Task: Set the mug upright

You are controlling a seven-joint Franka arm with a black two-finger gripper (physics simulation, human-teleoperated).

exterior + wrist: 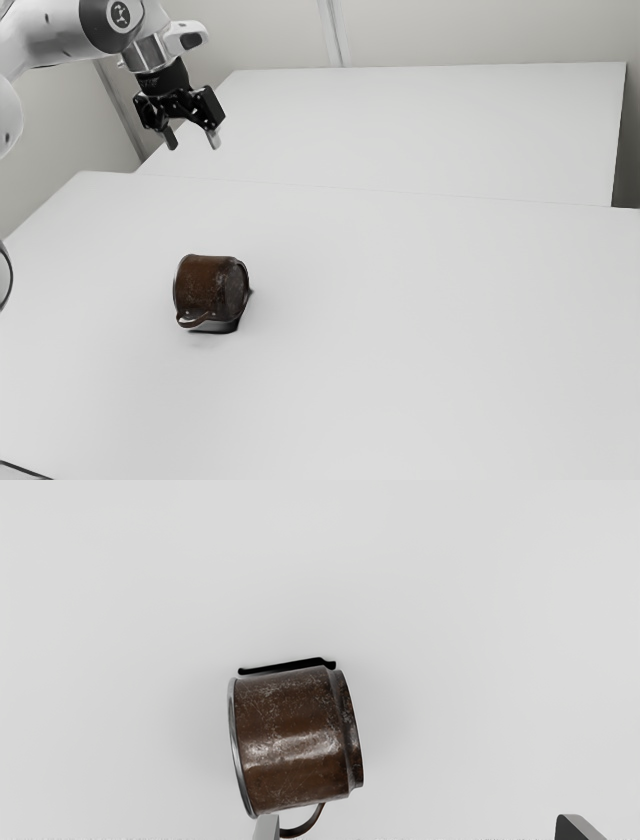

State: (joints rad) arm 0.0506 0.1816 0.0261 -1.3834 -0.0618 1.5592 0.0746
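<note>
The brown, scratched metal mug (208, 287) lies sideways (handle out) on the smooth white surface (400, 330); the black two-finger gripper (192, 140) stands wide.

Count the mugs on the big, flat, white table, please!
1. The round, brown metal mug lies on its side on the big, flat, white table, its mouth toward the exterior view's left. I can't tell whether more are outside the pictures.
</note>
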